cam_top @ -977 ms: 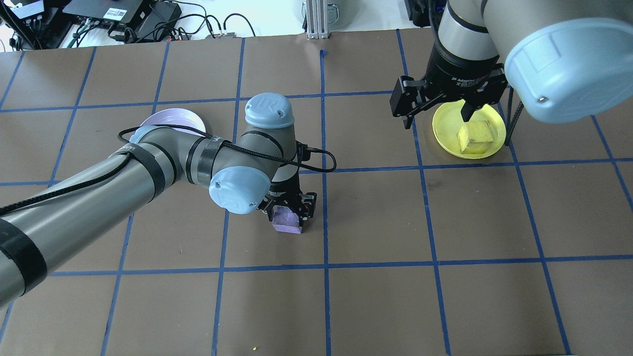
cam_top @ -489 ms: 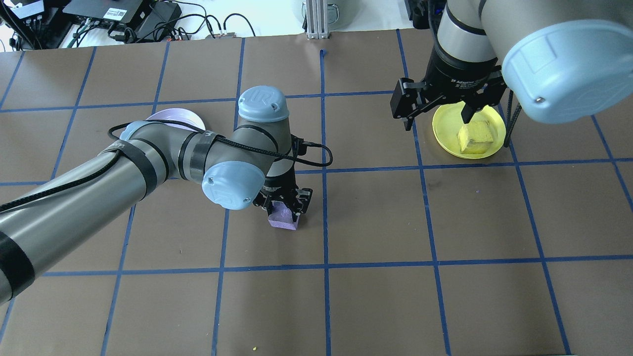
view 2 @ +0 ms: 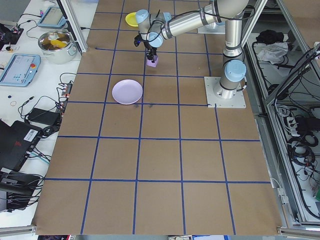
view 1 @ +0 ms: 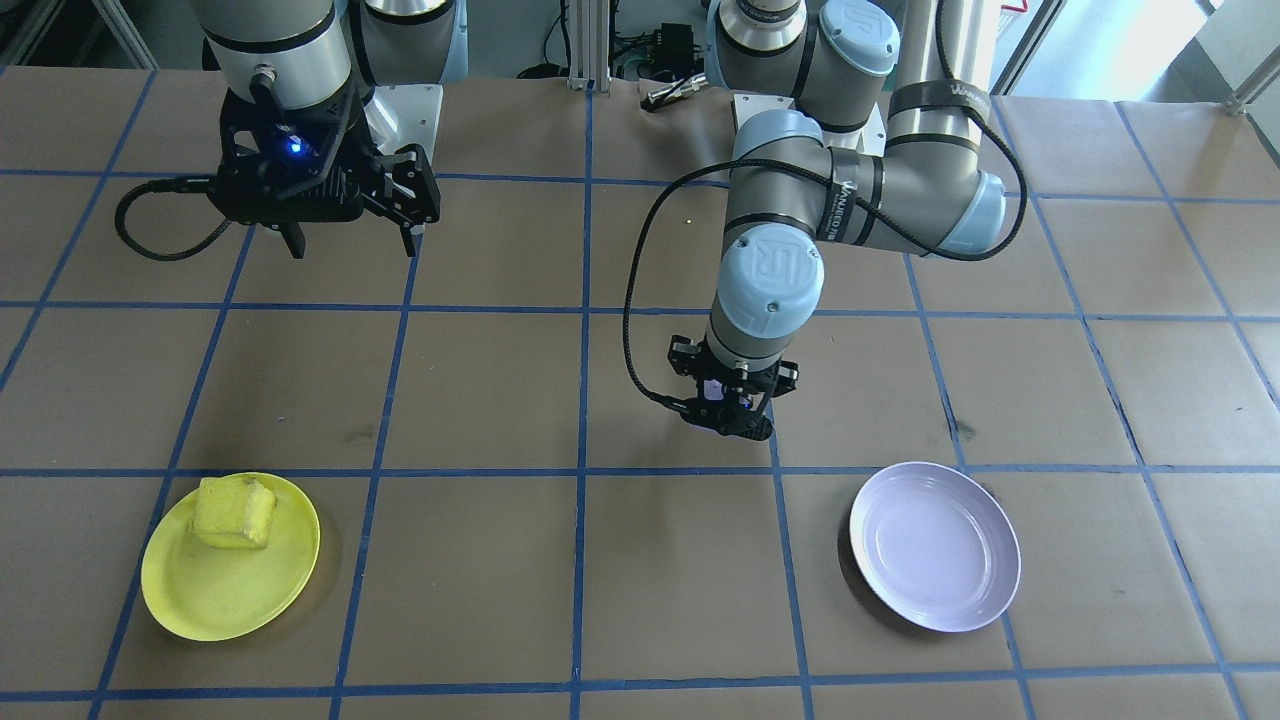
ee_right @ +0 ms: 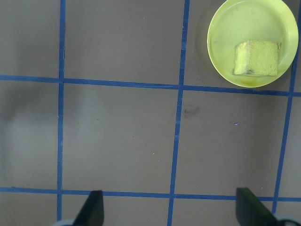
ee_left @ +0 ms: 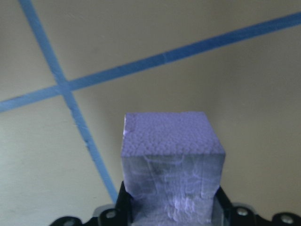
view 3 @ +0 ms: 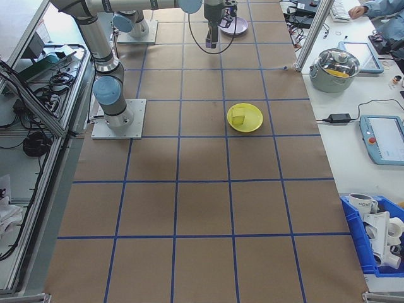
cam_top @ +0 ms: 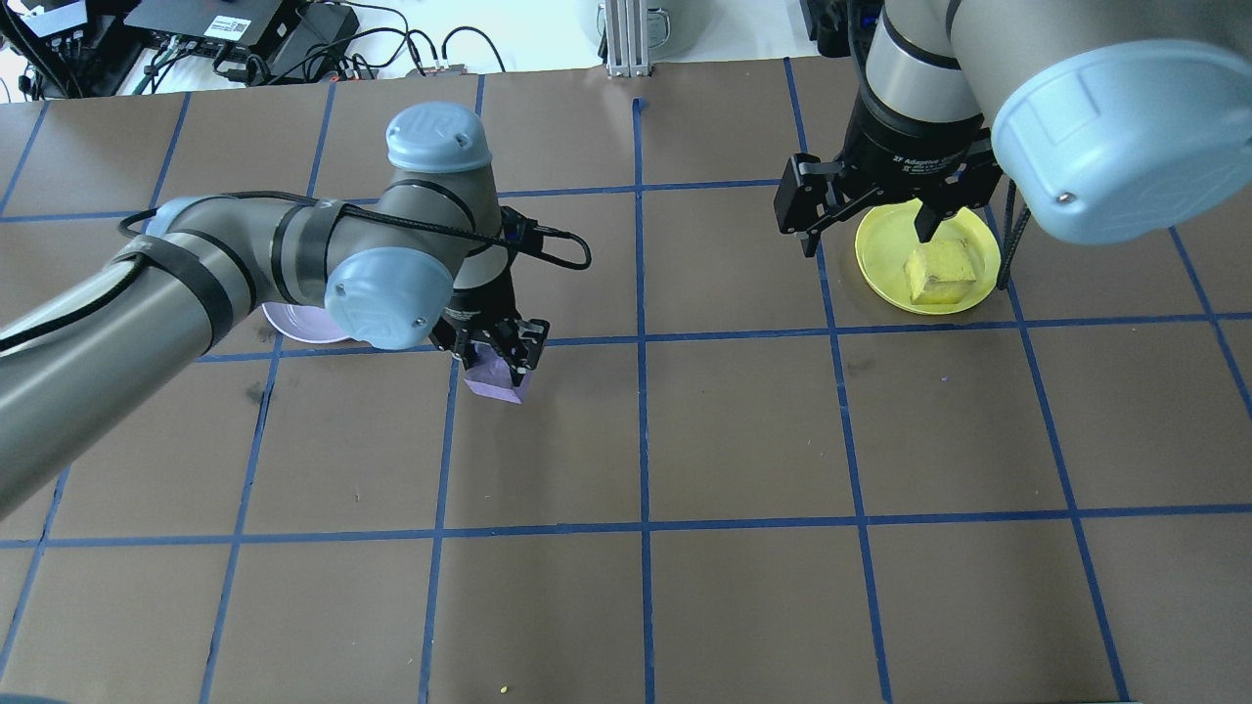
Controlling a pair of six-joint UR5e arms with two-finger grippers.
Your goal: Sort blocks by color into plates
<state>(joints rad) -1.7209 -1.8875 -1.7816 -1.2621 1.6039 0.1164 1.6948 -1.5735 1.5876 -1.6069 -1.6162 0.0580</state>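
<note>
Overhead exterior view: purple block carried in mid-transfer; yellow half of the sort complete.

Left gripper (cam_top: pixel 496 358) was pinched on the purple block (cam_top: pixel 494 379), held above the table (cam_top: pixel 743 430) just right of the lavender plate (view 1: pixel 935 545). Yellow block (cam_top: pixel 937 272) lay in the yellow plate (cam_top: pixel 880 256) at far right; right gripper (view 1: pixel 347 240) hung above, fingers spread, holding nothing. Judged next: carry the block left over the lavender plate, lower, release.
</note>
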